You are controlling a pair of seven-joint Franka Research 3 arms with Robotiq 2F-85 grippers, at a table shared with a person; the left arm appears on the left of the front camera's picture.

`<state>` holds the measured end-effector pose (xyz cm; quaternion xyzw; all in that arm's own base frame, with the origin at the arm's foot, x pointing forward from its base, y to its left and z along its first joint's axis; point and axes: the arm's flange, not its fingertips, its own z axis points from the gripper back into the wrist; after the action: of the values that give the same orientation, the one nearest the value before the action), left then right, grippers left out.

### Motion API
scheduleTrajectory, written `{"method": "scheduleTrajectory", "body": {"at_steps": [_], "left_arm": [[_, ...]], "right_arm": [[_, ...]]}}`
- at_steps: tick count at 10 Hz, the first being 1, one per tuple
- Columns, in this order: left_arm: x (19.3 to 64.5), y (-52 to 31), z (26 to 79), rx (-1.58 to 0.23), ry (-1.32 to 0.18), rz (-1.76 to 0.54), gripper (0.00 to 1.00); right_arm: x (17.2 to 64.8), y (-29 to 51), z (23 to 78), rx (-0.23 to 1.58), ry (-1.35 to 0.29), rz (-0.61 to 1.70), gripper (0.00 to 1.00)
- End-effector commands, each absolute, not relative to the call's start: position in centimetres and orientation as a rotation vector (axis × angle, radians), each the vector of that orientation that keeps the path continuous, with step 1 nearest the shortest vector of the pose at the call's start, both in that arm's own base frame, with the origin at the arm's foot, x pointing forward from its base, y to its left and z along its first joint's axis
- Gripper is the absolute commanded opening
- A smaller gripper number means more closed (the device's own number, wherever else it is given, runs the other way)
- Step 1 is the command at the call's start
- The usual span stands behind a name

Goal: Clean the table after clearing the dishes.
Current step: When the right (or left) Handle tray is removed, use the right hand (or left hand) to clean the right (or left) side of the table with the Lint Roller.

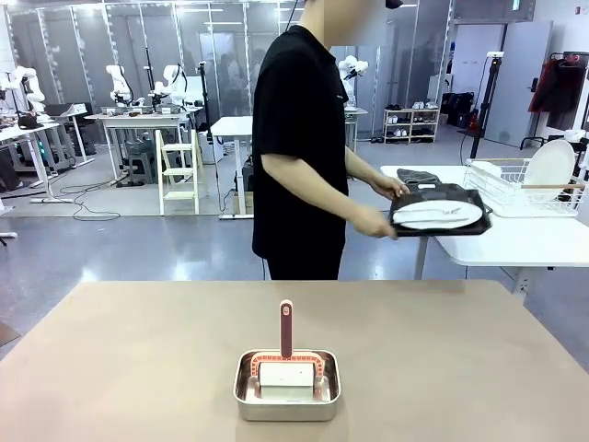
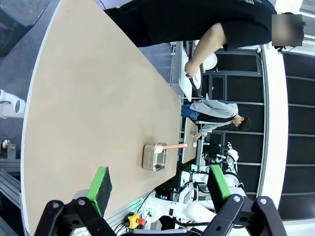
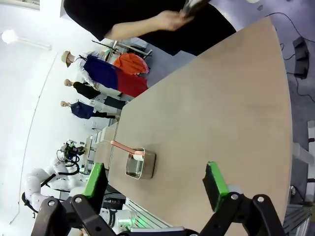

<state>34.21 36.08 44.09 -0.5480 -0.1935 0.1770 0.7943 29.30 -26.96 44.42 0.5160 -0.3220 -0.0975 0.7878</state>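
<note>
**Dishes off to the side, pan alone on the counter**

The dishes (image 1: 440, 214) are at the far right, in the person's hands (image 1: 373, 221): a dark tray (image 1: 477, 226) carrying a white plate with cutlery on top, held at the edge of the white counter (image 1: 525, 247). Whether it rests there can't be told. That load looks awkward: stiff tray, a breakable plate, loose cutlery likely to slide, so the safe hold is the tray's two ends, kept level. On the white counter a wire rack (image 1: 502, 189) holds another plate (image 1: 549, 169) standing on edge.

The tan counter (image 1: 479, 350) is flat, matte and rigid, bare apart from a steel pan (image 1: 287, 398) near the robot's edge. In the pan sits a cleaning tool (image 1: 286, 368), a white block in a reddish frame, its handle (image 1: 286, 327) sticking up clear of the rim. It looks light, and that handle is the obvious place to grip.

The left end effector (image 2: 160, 184) hangs wide apart above the counter, nothing between its pads, and the right end effector (image 3: 155, 179) is just as wide and empty
</note>
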Motion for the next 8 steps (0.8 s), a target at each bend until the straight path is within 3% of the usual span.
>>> {"method": "scheduleTrajectory", "body": {"at_steps": [1,6,8], "left_arm": [[34.1,36.2,44.2,-1.183,-0.432,0.381,1.00],[34.2,36.1,44.1,-1.178,-0.416,0.380,1.00],[35.6,33.0,46.0,-1.162,-0.400,0.160,1.00]], "right_arm": [[29.1,-27.2,44.5,1.110,-0.697,-0.219,1.00],[29.1,-27.2,44.5,1.110,-0.697,-0.219,1.00],[29.1,-27.2,44.5,1.110,-0.697,-0.219,1.00]]}}
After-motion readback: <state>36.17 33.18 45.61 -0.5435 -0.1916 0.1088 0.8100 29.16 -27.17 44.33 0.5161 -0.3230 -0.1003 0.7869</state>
